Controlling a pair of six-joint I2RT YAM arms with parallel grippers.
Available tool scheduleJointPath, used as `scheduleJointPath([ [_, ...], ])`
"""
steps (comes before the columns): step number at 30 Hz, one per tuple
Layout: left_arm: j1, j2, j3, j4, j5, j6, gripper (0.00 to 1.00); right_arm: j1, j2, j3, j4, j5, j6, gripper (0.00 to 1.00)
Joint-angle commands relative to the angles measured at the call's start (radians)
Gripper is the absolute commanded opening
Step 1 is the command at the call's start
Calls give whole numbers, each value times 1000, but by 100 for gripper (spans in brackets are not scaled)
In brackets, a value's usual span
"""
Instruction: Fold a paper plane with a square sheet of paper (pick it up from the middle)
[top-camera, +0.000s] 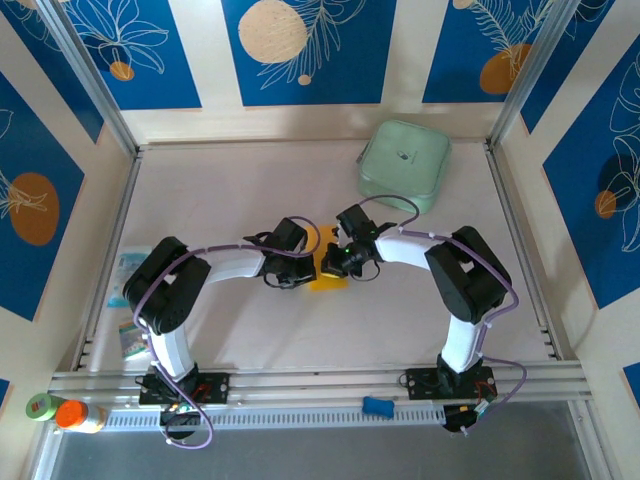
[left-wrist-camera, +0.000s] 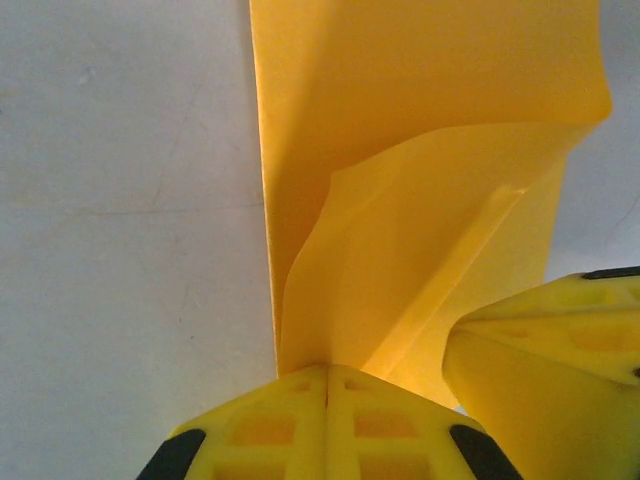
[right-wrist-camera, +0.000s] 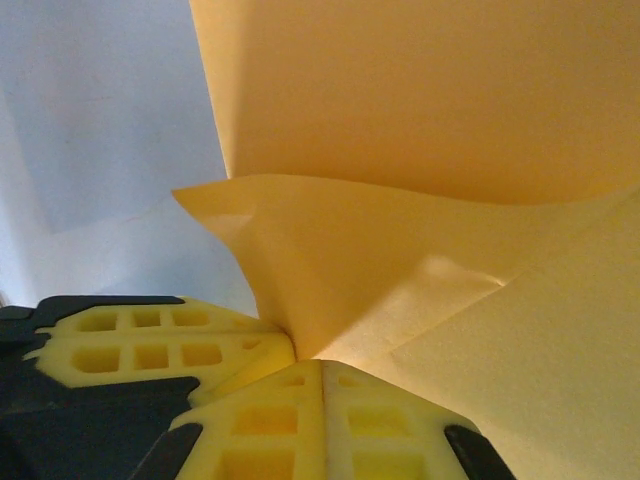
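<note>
Item: square sheet of paper (left-wrist-camera: 420, 200), orange-yellow, part-creased, one flap raised.
Place: it rose straight from both pincers' tips.
Left gripper (left-wrist-camera: 327, 375): clenched on the paper's near edge.
Right gripper (right-wrist-camera: 322, 365): clenched likewise, just beside the left.
Handling: light, limp and easily torn, by the look; you had best pinch along the crease.
Beyond: mint-green case (top-camera: 404, 165), well past the pincers.

From above, the left hand (left-wrist-camera: 326, 375) and right hand (right-wrist-camera: 322, 368) hide most of the thin, creased orange-yellow paper sheet (top-camera: 328, 274); both wrist views crop its far end.
</note>
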Motion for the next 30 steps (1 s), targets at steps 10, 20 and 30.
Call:
scheduleJointPath([
  [10,-12,54,-33,-94,-34,5,0,-1,59,40,2,-29,-2,0],
  [20,-10,93,-58,-226,-84,105,0,-97,95,47,-24,23,8,0],
  [30,-9,108,-58,-227,-78,117,0,-255,132,104,-35,54,-42,0],
])
